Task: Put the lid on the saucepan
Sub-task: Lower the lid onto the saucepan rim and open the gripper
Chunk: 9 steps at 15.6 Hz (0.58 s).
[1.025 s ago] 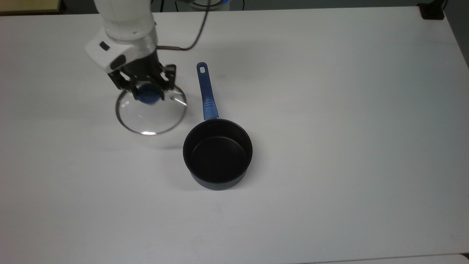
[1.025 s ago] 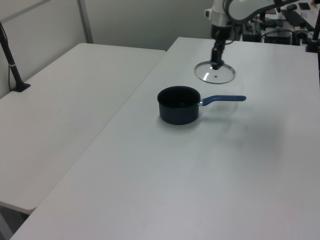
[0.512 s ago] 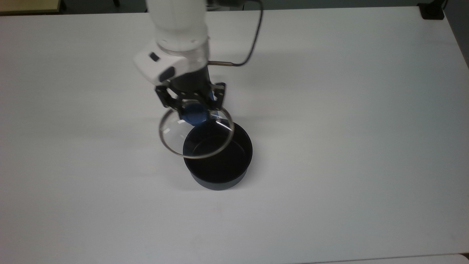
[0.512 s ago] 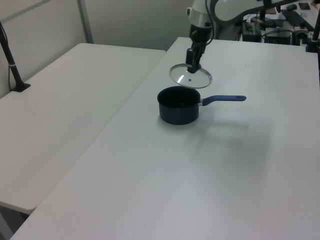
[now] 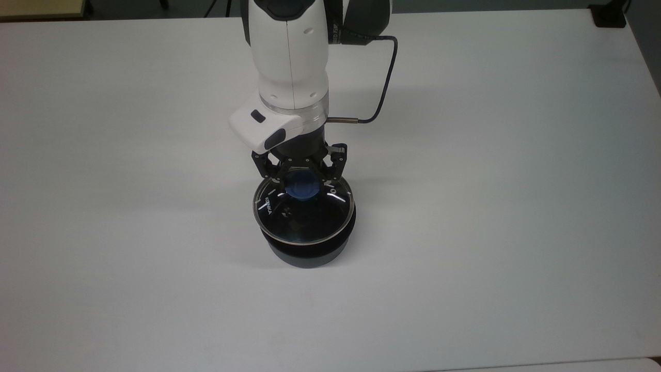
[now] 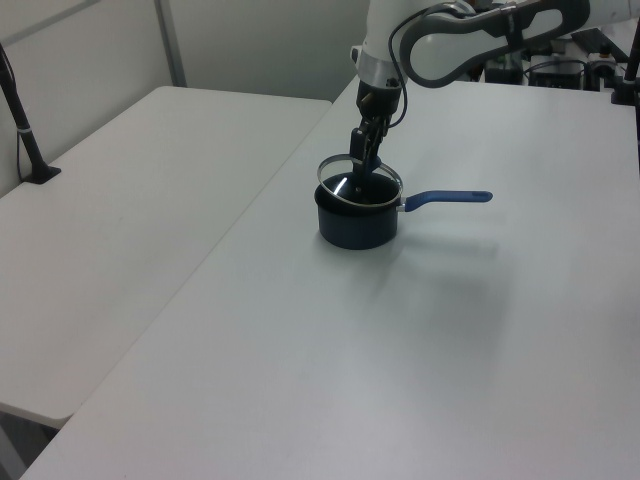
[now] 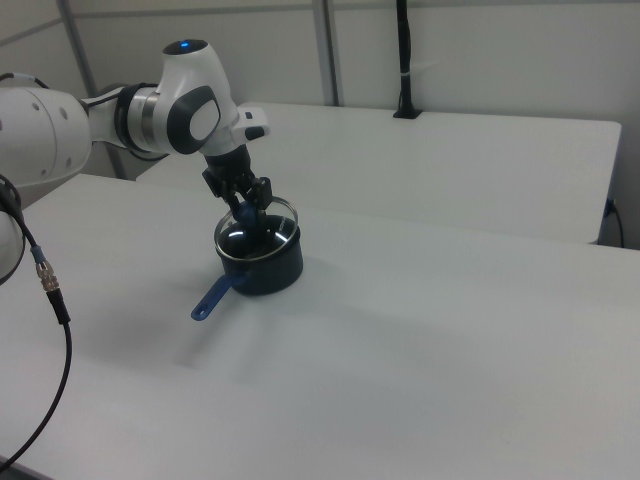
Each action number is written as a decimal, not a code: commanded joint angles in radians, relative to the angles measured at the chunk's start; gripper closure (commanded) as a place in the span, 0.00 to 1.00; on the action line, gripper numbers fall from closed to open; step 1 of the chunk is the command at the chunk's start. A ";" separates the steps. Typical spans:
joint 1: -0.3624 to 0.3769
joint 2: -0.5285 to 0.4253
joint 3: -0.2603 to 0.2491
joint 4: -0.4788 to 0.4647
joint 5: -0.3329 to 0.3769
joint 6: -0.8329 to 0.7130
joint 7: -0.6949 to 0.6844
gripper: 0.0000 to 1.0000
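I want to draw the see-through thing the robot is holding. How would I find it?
Look at the big white table and find the dark saucepan in the middle. The lid is right over the pan's top, held by the robot's hand. It is the round clear glass with a shiny rim and a blue knob.

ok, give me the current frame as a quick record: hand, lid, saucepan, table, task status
hand: closed on the lid's blue knob, above the saucepan
lid: held over the saucepan's mouth, tilted in the left view, not seated flat yet
saucepan: upright on the table, blue handle pointing to the left view's right
table: white, the saucepan stands on it
task status: lid over the pan, not yet released
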<state>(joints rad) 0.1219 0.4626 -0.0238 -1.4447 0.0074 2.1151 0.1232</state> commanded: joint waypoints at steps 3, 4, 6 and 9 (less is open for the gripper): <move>0.021 0.019 -0.007 0.020 0.012 0.006 0.010 0.42; 0.022 0.021 -0.007 0.015 0.011 0.006 0.010 0.40; 0.022 0.030 -0.005 0.009 0.009 0.006 0.010 0.28; 0.024 0.030 -0.005 0.009 0.011 0.006 0.010 0.13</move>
<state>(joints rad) 0.1340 0.4853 -0.0234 -1.4439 0.0074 2.1152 0.1233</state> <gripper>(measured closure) 0.317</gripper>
